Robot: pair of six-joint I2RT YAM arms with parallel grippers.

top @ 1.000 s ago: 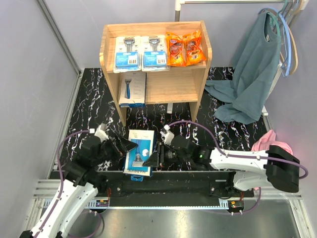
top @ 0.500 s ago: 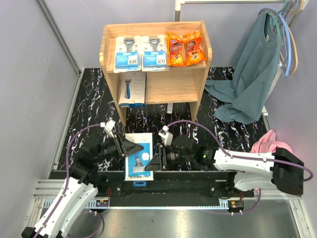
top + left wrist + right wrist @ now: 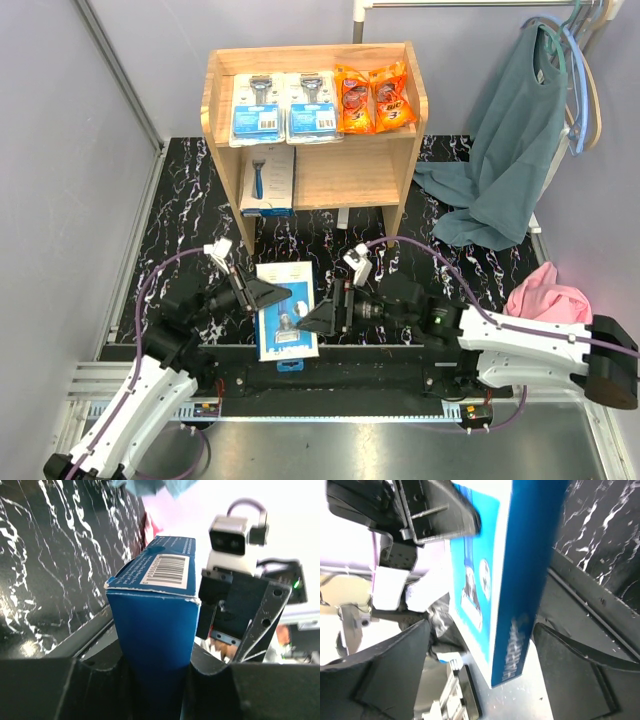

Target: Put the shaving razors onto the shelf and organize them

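A white-and-blue razor box point(image 3: 286, 311) hangs over the table's near edge, and my left gripper point(image 3: 272, 296) is shut on its left side. The left wrist view shows the box's blue edge point(image 3: 156, 630) wedged between the jaws of the left gripper point(image 3: 155, 672). My right gripper point(image 3: 322, 318) stands open just right of it. In the right wrist view its fingers point(image 3: 395, 670) flank the box point(image 3: 520, 575) with gaps on both sides. The wooden shelf point(image 3: 355, 175) carries two blue blister packs point(image 3: 256, 110) and two orange packets point(image 3: 372, 98) on top. Another box point(image 3: 268, 180) lies on the lower tier.
A teal garment point(image 3: 505, 160) hangs from a rack at the right and drapes onto the black marble table point(image 3: 180, 210). A pink cloth point(image 3: 545, 295) lies by the right arm. A black rail point(image 3: 350, 375) runs along the near edge.
My left gripper closed on the box, then my right gripper opened, let it go and drew back to the right. The box shifted slightly right.
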